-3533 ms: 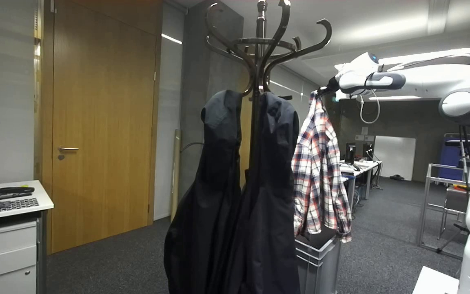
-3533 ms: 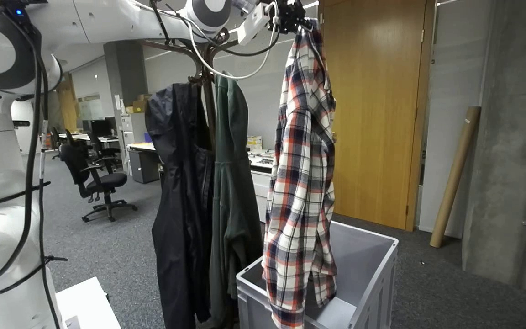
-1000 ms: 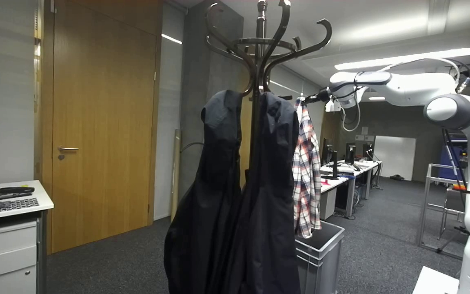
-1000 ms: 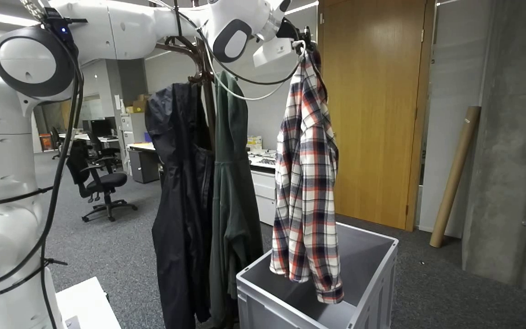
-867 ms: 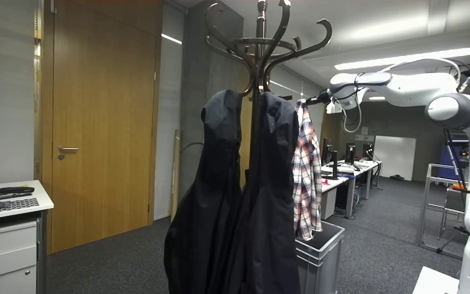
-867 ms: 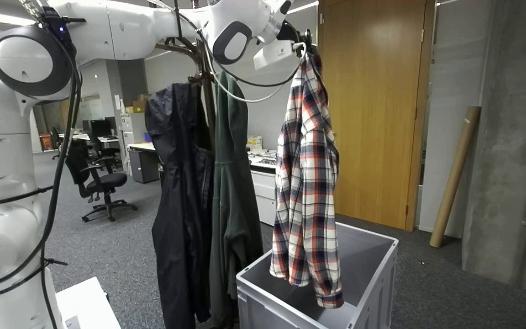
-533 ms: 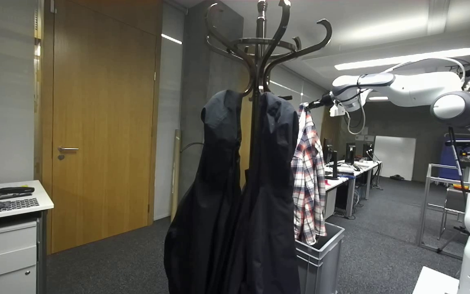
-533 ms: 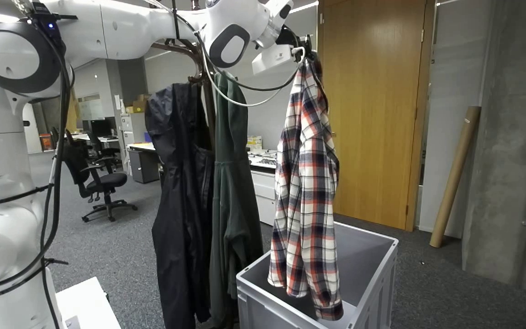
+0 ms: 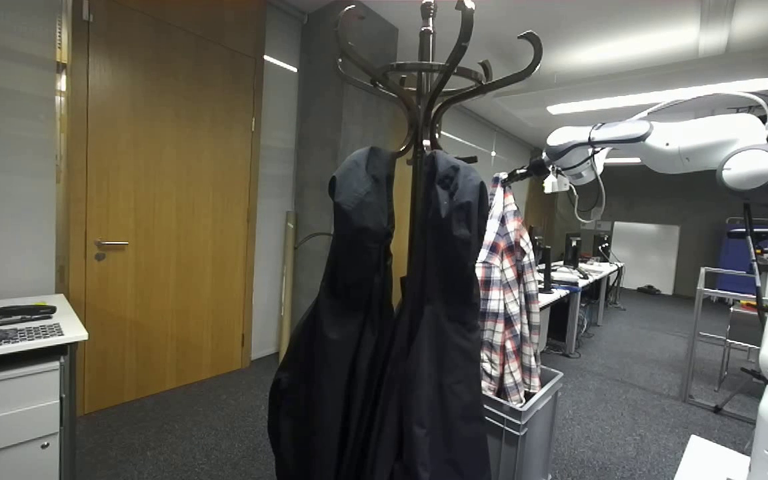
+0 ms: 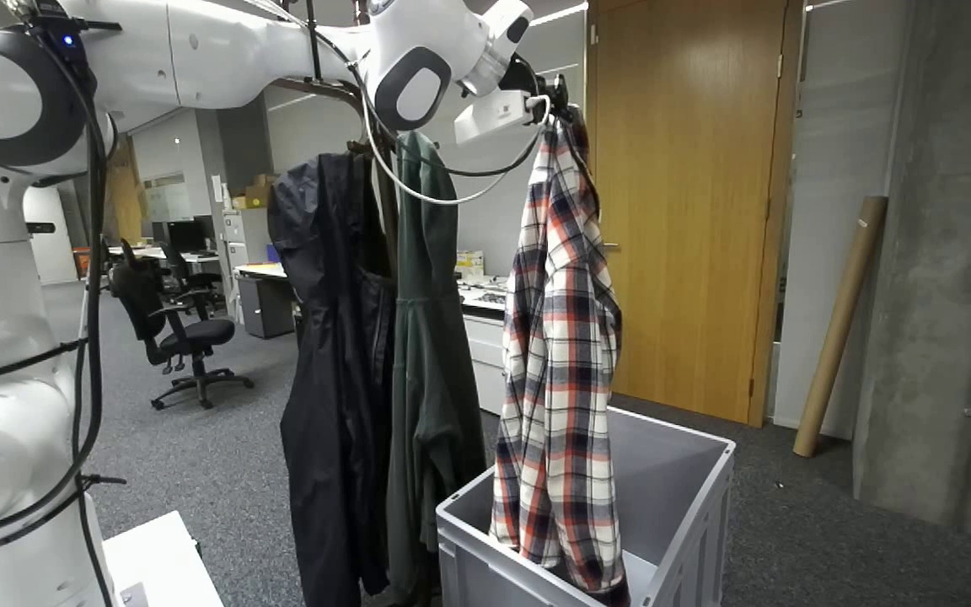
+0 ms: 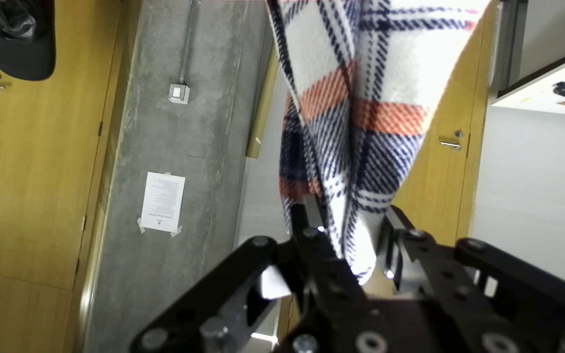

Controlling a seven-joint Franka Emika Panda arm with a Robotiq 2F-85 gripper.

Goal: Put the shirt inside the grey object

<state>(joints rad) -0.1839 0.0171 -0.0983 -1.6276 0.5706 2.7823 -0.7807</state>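
Office with grey carpet (image 9: 637,373): plaid shirt (image 9: 509,293) hangs at the grey plastic bin (image 9: 537,430)

Behind the coat rack (image 9: 427,68) in an exterior view you have a wooden door (image 9: 171,220) and, at the left edge, a white surface (image 9: 72,320). Two dark jackets (image 9: 365,300) hang from the rack and hide part of the shirt and the bin. Your robot arm (image 9: 684,143) extends from the right edge, and its end effector (image 9: 507,177) grips the shirt at its top, so the cloth hangs limp down to the bin's opening.

With a tilted cardboard tube (image 10: 841,326) in the background, you look down into the bin in an exterior view. The shirt's lower end shows within the rim's outline; how deep it reaches, you cannot tell. A black jacket (image 10: 338,362) and a dark green garment (image 10: 431,337) hang beside the shirt, and a black swivel chair (image 10: 199,335) stands well behind them.

In your wrist view, both fingers (image 11: 400,219) are clamped on a gathered fold of the shirt, which spreads toward the top edge. Past it you see a concrete wall (image 11: 155,274) bearing a sheet of paper (image 11: 163,202) and a switch (image 11: 178,93).
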